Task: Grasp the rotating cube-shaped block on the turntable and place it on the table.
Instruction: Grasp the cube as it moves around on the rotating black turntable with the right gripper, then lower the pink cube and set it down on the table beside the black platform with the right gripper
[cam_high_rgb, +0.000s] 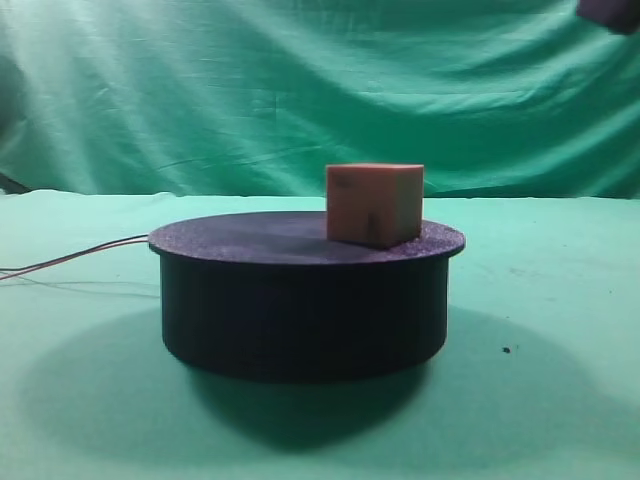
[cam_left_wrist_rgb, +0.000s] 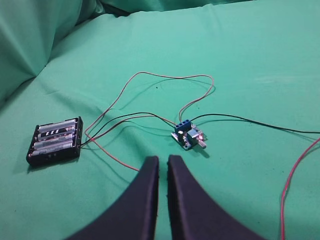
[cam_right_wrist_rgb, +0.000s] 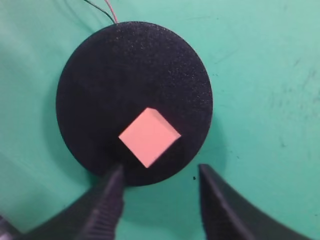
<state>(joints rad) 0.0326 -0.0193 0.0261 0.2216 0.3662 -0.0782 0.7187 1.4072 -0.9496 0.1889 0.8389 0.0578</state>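
Observation:
A salmon cube-shaped block (cam_high_rgb: 374, 203) sits on the right part of the black turntable (cam_high_rgb: 250, 240), which stands on the green table (cam_high_rgb: 560, 340). From above, the block (cam_right_wrist_rgb: 149, 136) lies corner-on near the near edge of the turntable (cam_right_wrist_rgb: 115, 75). My right gripper (cam_right_wrist_rgb: 160, 169) is open and empty, high above the table, its tips just short of the block. A dark bit of it shows at the top right of the high view (cam_high_rgb: 612, 12). My left gripper (cam_left_wrist_rgb: 161, 160) is shut and empty, away from the turntable over the cloth.
Thin wires (cam_high_rgb: 70, 260) lead left from the turntable's side. In the left wrist view a black battery holder (cam_left_wrist_rgb: 55, 141) and a small blue circuit board (cam_left_wrist_rgb: 188, 136) lie on the cloth, joined by looping red and black wires (cam_left_wrist_rgb: 165, 76). A wrinkled green backdrop (cam_high_rgb: 300, 90) hangs behind.

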